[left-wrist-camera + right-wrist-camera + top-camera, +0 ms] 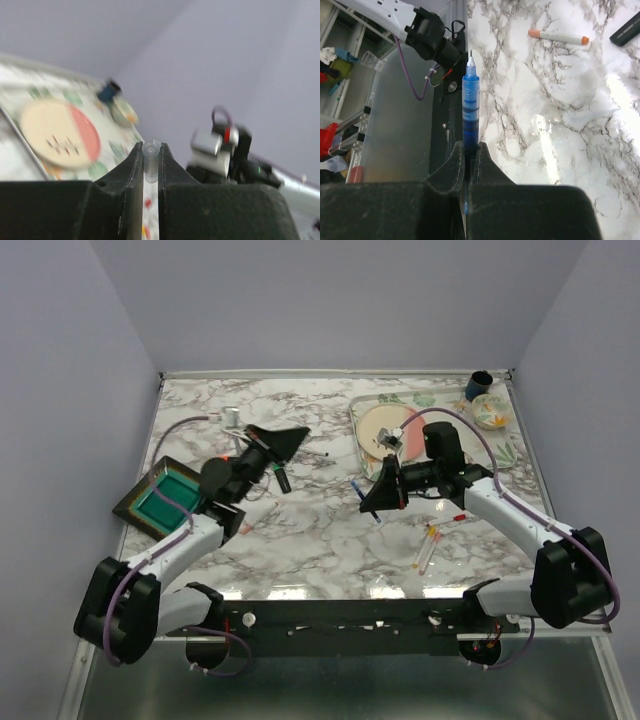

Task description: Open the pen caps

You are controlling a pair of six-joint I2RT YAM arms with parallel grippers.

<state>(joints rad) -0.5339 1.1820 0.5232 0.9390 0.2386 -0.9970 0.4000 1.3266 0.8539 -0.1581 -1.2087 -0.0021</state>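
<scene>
**Clear cap in the left tool, bare blue pen in the right**

The left tool [151,148] is nearly closed and pinches a clear cap [151,162] between its two black fingers [131,175], which press on the cap's opposite sides. In the left wrist view the cap's long axis runs straight up the picture, in line with the slot between the fingers. Its open mouth is at the top, just past the fingertips and facing the pale wall, and its lower part is sunk in the slot. That view is blurred, so finer detail of the cap cannot be made out. It is held up off the table [560,125].

The right tool [470,146] is closed tight on a blue pen [470,105], gripping it low on the barrel. The pen's long axis also runs up its wrist picture. Its fine point is bare and aims toward the robot's left side.

A white pen with orange ends [559,36] lies flat on the marble, its length running across that picture. In the overhead view a few loose pens [428,545] lie on the table on the robot's right, near the front edge. Farther back sits a patterned tray [420,400] carrying a round plate [375,425].
</scene>
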